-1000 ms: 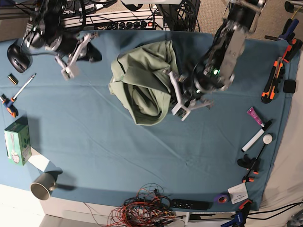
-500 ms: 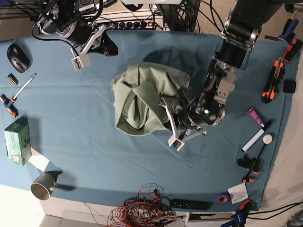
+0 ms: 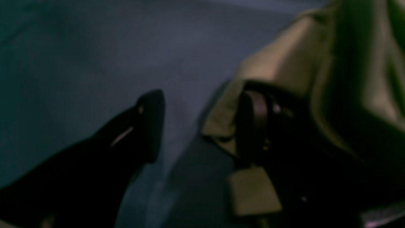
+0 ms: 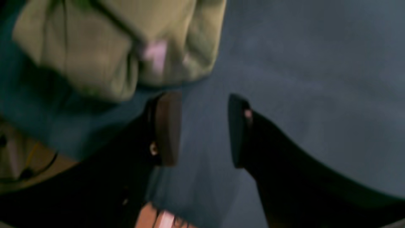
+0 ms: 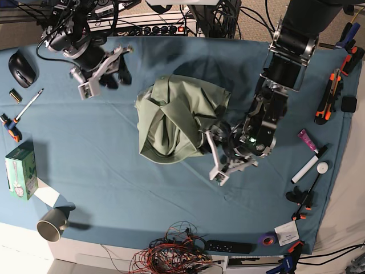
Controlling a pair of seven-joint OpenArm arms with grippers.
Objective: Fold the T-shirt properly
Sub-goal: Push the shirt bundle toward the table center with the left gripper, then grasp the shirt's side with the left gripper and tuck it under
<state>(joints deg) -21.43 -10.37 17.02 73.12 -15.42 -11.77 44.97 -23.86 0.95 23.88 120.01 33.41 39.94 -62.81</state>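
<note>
The pale sage-green T-shirt (image 5: 174,117) lies bunched in a rumpled heap on the middle of the blue table cloth (image 5: 114,165). My left gripper (image 5: 210,153) sits at the heap's lower right edge. In the left wrist view this gripper (image 3: 202,126) is open, and its right finger (image 3: 253,123) rests against a hem of the T-shirt (image 3: 284,63). My right gripper (image 5: 117,74) hovers up and to the left of the heap, apart from it. It (image 4: 202,129) is open over bare cloth, with the T-shirt (image 4: 104,47) just beyond its fingertips.
A black mouse (image 5: 21,68), a pen (image 5: 28,105), a green box (image 5: 20,170) and a metal mug (image 5: 52,224) line the left side. Cutters (image 5: 329,97), a marker (image 5: 305,168) and clamps line the right edge. Tangled wires (image 5: 171,251) hang at the front.
Both grippers went from shut to open. The left arm dragged the shirt heap forward, then let go of it. The right gripper shifted slightly sideways at about the same height.
</note>
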